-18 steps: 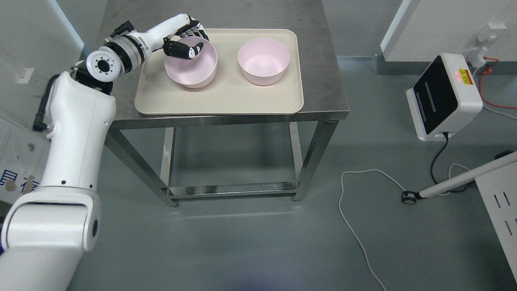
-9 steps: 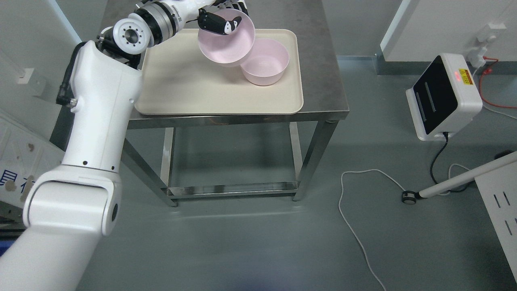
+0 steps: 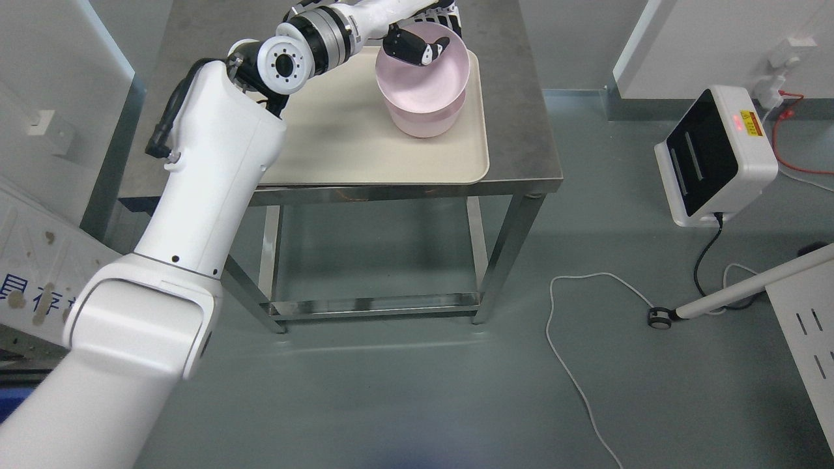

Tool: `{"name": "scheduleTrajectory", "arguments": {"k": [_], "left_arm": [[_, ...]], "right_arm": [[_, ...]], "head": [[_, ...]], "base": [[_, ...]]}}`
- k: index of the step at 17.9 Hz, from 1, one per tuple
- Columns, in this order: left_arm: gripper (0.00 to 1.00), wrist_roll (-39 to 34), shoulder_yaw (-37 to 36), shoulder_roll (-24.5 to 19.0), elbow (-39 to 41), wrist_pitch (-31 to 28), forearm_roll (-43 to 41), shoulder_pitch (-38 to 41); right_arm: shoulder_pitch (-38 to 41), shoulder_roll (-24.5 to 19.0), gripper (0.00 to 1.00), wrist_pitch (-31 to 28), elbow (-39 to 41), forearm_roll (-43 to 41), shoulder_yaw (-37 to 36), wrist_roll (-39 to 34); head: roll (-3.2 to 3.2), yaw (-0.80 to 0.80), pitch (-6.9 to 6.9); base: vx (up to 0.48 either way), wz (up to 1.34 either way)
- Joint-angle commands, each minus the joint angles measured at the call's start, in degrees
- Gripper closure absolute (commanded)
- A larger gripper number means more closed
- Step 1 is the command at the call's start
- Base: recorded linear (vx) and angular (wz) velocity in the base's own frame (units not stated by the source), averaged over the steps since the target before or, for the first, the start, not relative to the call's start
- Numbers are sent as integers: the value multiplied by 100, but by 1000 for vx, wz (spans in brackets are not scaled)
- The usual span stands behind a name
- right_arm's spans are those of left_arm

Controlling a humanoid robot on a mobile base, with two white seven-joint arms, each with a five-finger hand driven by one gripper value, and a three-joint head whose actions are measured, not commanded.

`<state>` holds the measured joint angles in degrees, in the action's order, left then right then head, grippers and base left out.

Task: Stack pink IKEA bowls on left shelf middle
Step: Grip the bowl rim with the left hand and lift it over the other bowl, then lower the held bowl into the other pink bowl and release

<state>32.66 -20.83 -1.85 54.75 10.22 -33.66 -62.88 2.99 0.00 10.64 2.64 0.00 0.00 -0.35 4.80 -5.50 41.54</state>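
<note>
Two pink bowls were seen at the tray's three o'clock side on the steel counter — the upper bowl was gripped by the left hand and held over the lower bowl, partly nested. The rim at twelve o'clock was pinched, thumb inside, fingers outside. Light, stiff, smooth plastic was judged likely — slippery, so the rim pinch seemed apt. No right hand was shown.

Left hand gripping upper pink bowl rim, directly over lower pink bowl, beige tray, steel tabletop, top centre.
</note>
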Motion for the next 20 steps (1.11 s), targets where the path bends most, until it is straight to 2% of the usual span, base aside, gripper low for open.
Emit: {"name": "scheduleTrajectory", "arguments": {"k": [1, 8, 9, 10, 11, 14, 16, 18, 20], "left_arm": [[97, -250, -668, 85, -236, 6, -9, -119], [94, -436, -607, 85, -395, 6, -158, -181], [84, -444, -580, 85, -438, 6, -263, -180], [61, -462, -528, 85, -517, 6, -403, -180], [51, -462, -449, 85, -527, 6, -518, -172], [39, -453, -107, 85, -492, 41, -528, -128], [30, -462, 742, 85, -221, 68, -344, -49], [27, -506, 1640, 85, 166, 120, 608, 83], [20, -1065, 1976, 85, 404, 94, 2058, 153]], "right_arm": [[0, 100, 0, -1, 0, 44, -53, 17], [0, 100, 0, -1, 0, 44, -53, 17], [0, 100, 0, -1, 0, 44, -53, 17], [0, 100, 0, -1, 0, 44, -61, 17], [0, 100, 0, -1, 0, 44, -62, 9], [0, 100, 0, -1, 0, 44, -61, 17], [0, 100, 0, -1, 0, 44, -53, 17], [0, 100, 0, -1, 0, 44, -53, 9], [0, 100, 0, -1, 0, 44, -53, 17]], "head": [[0, 0, 0], [0, 0, 0], [0, 0, 0], [0, 0, 0], [0, 0, 0], [0, 0, 0], [0, 0, 0], [0, 0, 0], [0, 0, 0]], "base": [[0, 0], [0, 0], [0, 0], [0, 0], [0, 0], [0, 0], [0, 0], [0, 0], [0, 0]]}}
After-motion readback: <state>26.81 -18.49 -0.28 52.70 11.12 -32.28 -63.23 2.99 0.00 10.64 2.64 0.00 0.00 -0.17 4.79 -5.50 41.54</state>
